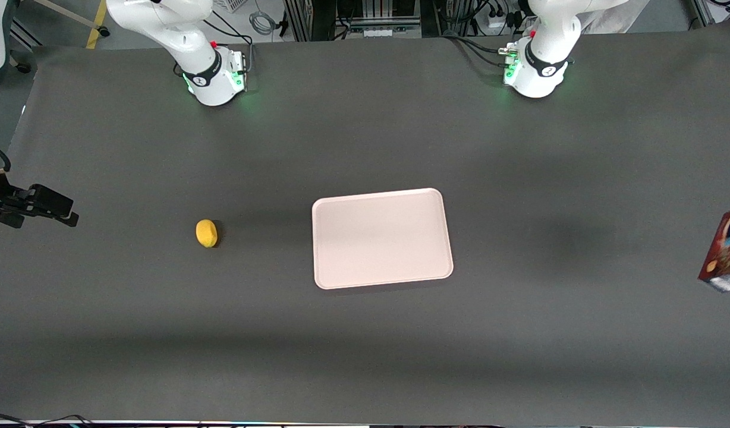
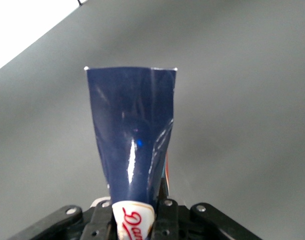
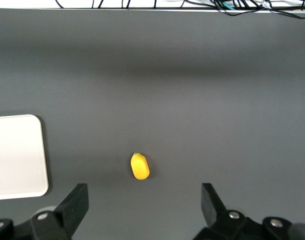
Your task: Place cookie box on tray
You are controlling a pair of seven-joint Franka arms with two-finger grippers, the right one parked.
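The cookie box (image 2: 132, 130), dark navy with a white-red logo at its near end, is clamped between my left gripper's (image 2: 136, 220) black fingers (image 2: 167, 215). In the front view the cookie box (image 1: 724, 249) hangs tilted above the mat at the working arm's end of the table, cut by the picture's edge; the gripper itself is out of that view. The pale pink tray (image 1: 381, 238) lies flat at mid-table with nothing on it, well away from the box. One of its ends (image 3: 17, 155) shows in the right wrist view.
A small yellow rounded lump (image 1: 206, 232) lies on the dark mat beside the tray, toward the parked arm's end, and the same lump (image 3: 139, 166) shows in the right wrist view. A black clamp (image 1: 38, 202) juts in at that end.
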